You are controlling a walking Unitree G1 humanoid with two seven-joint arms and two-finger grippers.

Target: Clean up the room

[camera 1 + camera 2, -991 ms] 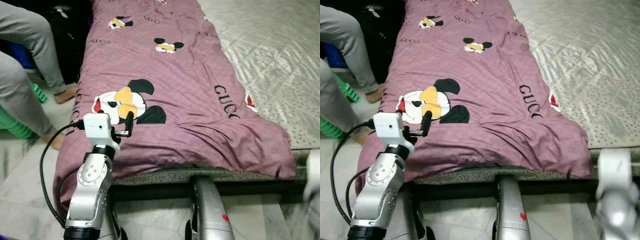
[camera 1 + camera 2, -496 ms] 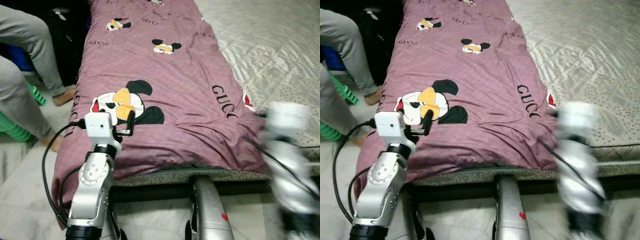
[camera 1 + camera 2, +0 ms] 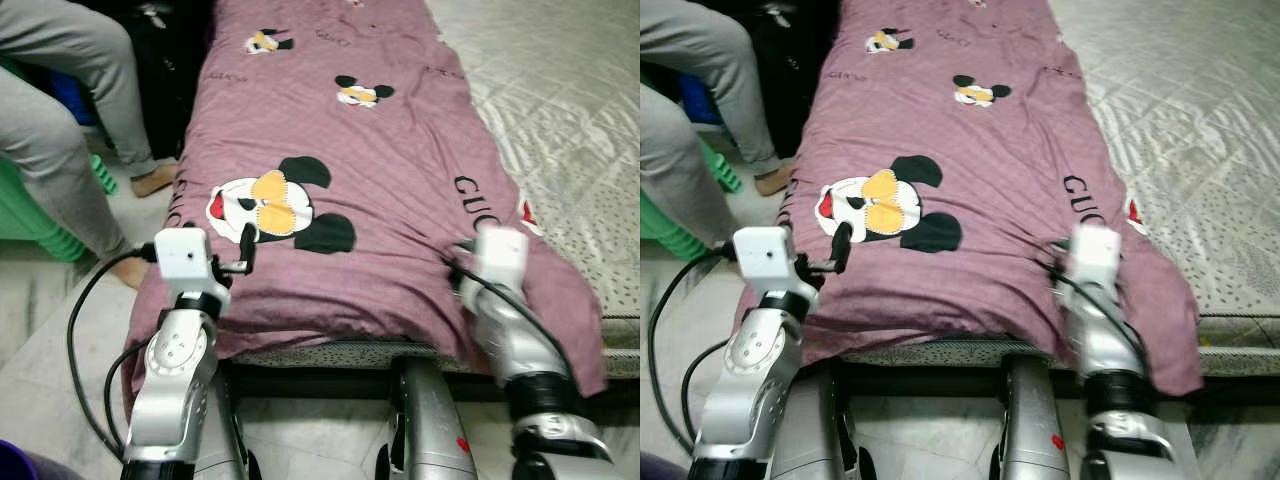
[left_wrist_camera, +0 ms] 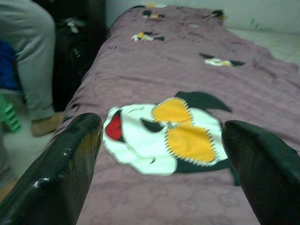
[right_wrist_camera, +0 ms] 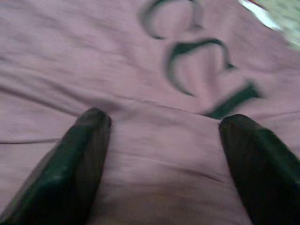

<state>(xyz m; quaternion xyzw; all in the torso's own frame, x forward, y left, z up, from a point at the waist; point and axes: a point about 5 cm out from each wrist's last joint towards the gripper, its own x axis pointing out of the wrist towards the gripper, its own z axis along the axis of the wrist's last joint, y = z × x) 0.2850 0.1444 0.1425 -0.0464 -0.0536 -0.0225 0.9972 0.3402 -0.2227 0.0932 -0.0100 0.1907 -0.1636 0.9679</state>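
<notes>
Moved since a second ago: right gripper (image 5: 159, 140) has swung in and down from the right edge of the picture and now sits over the near right part of the blanket (image 3: 380, 150); the camera has shifted a little too, so the whole scene sits differently.
Left gripper (image 4: 161, 154): raised at the near left corner of the bed, fingers (image 4: 70, 164) spread wide, nothing between them, pointing along the blanket at the big cartoon mouse print (image 3: 270, 205).
Right gripper: fingers wide apart too, holding nothing, hovering just above the fabric near the black lettering (image 5: 197, 79); contact with the cloth can't be confirmed.
Blanket: purple, lying lengthwise down the left half of the bed, its near end rumpled and draped over the edge, the far end running away up the mattress (image 3: 560, 90).
Why the pose: both arms sit at the two near corners, one each side, which looks like a set-up for pinching the hem and pulling or folding it straight.
Person: grey-trousered legs (image 3: 70, 110) and a bare foot on the floor at far left, near the blanket's hanging side, so a wide swing of the left arm wants care.
</notes>
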